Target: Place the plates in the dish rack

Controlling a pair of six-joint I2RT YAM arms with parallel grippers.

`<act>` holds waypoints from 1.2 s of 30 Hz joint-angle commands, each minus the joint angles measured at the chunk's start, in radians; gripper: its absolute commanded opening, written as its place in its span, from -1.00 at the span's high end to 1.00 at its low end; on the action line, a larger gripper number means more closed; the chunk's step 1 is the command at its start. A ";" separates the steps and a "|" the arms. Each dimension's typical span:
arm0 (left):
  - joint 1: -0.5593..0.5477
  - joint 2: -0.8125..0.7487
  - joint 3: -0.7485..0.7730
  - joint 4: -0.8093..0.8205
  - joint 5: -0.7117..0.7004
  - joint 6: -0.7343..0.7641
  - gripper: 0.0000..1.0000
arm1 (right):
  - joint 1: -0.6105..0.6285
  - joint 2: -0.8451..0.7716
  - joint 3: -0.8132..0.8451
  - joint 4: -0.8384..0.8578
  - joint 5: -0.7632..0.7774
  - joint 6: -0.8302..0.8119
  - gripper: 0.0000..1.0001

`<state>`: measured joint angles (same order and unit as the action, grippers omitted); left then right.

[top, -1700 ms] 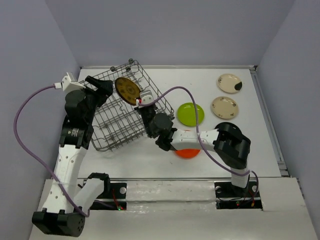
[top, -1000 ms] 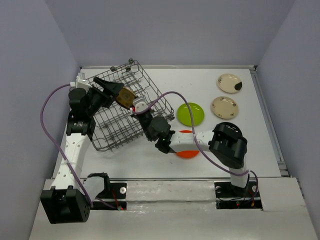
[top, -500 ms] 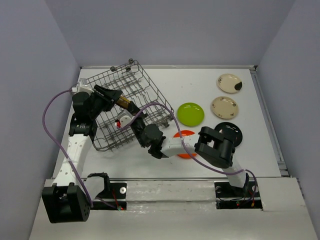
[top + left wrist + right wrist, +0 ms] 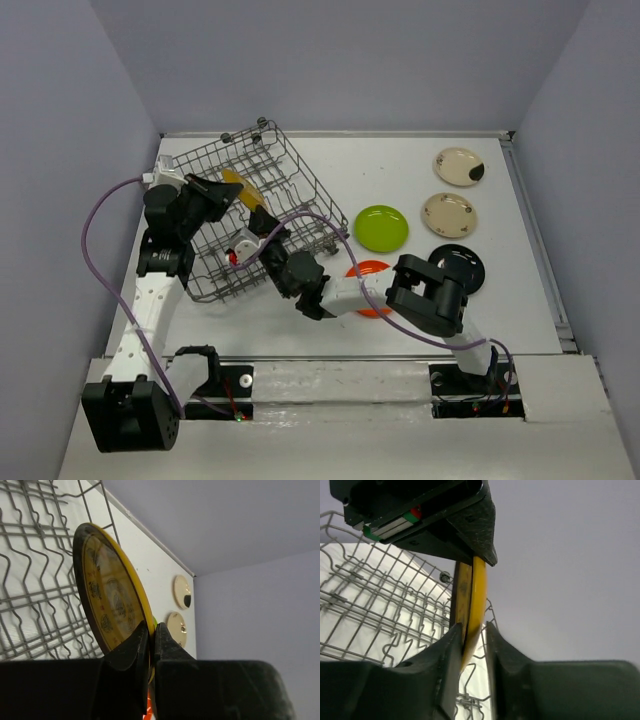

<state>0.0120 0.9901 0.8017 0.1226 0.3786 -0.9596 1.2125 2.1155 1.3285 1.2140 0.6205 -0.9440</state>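
No plate is racked yet: the left gripper [image 4: 151, 632] pinches the patterned gold plate [image 4: 107, 600] on edge over the dish rack [image 4: 215, 268], the right gripper [image 4: 470, 636] straddles its rim, grip uncertain, while the lime green plate [image 4: 381, 228], orange plate [image 4: 372, 309], black plate [image 4: 470, 262] and two cream plates [image 4: 459, 166] [image 4: 449, 213] lie on the table [image 4: 400, 170].

Table [image 4: 400, 165] viewed from high above and behind the arm bases [image 4: 200, 372], each wrist view set close along the gold plate [image 4: 107, 600], dish rack [image 4: 45, 580] wires shared by all three.
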 commanded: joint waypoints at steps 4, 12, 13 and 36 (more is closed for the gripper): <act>0.011 -0.039 0.050 -0.012 -0.167 0.234 0.89 | 0.009 -0.090 -0.043 0.213 0.045 0.017 -0.19; 0.025 0.004 0.089 -0.054 -0.190 0.314 0.89 | 0.009 -0.268 -0.210 0.193 0.100 0.112 -0.45; 0.029 0.010 0.090 -0.064 -0.199 0.334 0.89 | 0.009 -0.291 -0.233 0.193 0.113 0.137 -0.46; 0.195 0.140 0.094 -0.066 -0.046 0.588 0.89 | -0.172 -0.824 -0.551 -0.611 0.077 0.981 -0.48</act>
<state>0.1974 1.1225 0.9073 -0.0505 0.2684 -0.4004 1.0515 1.3159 0.7822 0.6346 0.7017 -0.0345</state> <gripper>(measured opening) 0.134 0.740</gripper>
